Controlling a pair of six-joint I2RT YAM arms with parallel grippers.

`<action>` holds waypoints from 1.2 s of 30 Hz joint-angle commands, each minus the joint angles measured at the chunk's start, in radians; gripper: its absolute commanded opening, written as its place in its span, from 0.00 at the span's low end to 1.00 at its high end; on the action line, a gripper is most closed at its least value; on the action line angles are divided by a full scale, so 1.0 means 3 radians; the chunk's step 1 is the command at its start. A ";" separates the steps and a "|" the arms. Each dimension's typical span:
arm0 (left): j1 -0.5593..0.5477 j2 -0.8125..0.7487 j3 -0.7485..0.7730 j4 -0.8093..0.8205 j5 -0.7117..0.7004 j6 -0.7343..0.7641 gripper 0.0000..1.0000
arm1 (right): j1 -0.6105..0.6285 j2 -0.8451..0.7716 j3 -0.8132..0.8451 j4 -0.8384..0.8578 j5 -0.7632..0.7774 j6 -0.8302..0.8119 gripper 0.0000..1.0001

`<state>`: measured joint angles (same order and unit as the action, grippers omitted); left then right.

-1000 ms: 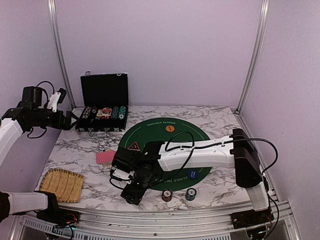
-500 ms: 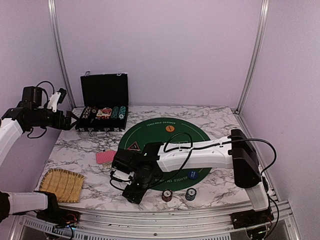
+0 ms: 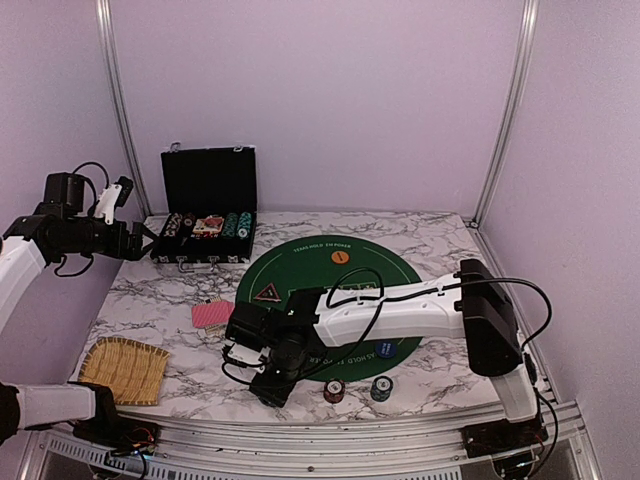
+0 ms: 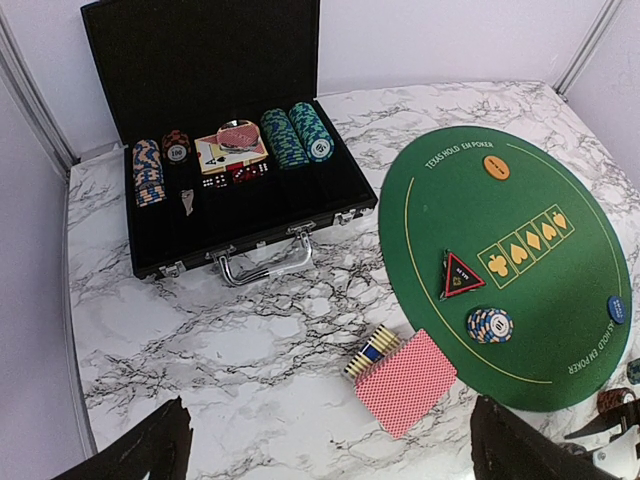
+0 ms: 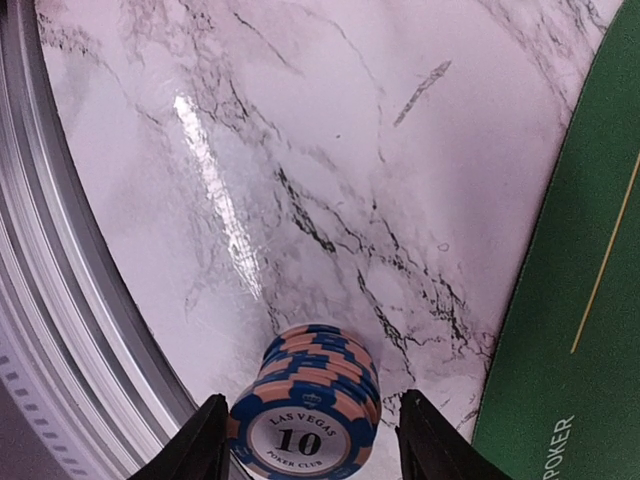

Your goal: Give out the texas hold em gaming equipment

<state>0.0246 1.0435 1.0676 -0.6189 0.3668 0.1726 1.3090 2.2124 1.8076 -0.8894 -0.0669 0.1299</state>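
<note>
Chip pickup step: right gripper (image 5: 312,445) jaws spread astride blue-orange chip stack (image 5: 310,400) on counter (image 5: 300,150), near green mat (image 5: 570,300), not yet pinching. Left gripper (image 4: 335,450) jaws wide, empty. Next: squeeze squarely, lift without toppling.

The whole bench (image 3: 430,237) is viewed from high above its near edge. The green mat (image 4: 540,310), shared by all views, is seen obliquely from far left by the left wrist, closely downward by the right.

Glossy marbled table (image 5: 300,150), smooth plastic-looking chips (image 5: 305,410)
</note>
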 commanded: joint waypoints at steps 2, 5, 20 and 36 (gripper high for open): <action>0.0010 -0.0075 0.0092 -0.0091 0.0049 0.0039 0.99 | 0.0039 -0.0071 -0.0008 0.0084 -0.0002 0.0020 0.52; 0.0012 -0.0078 0.0092 -0.0094 0.0052 0.0038 0.99 | 0.0039 -0.0090 0.0003 0.0081 0.0003 0.0023 0.46; 0.0013 -0.0078 0.0087 -0.0090 0.0062 0.0041 0.99 | 0.0044 -0.0148 0.0195 -0.0048 0.0042 0.0060 0.21; 0.0014 -0.0077 0.0092 -0.0091 0.0066 0.0036 0.99 | -0.0511 -0.0349 0.0558 -0.0326 0.0359 0.0083 0.12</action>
<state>0.0246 1.0378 1.0676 -0.6189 0.3672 0.1730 1.2449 2.1780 1.9186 -0.9478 -0.0406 0.1474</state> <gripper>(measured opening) 0.989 0.402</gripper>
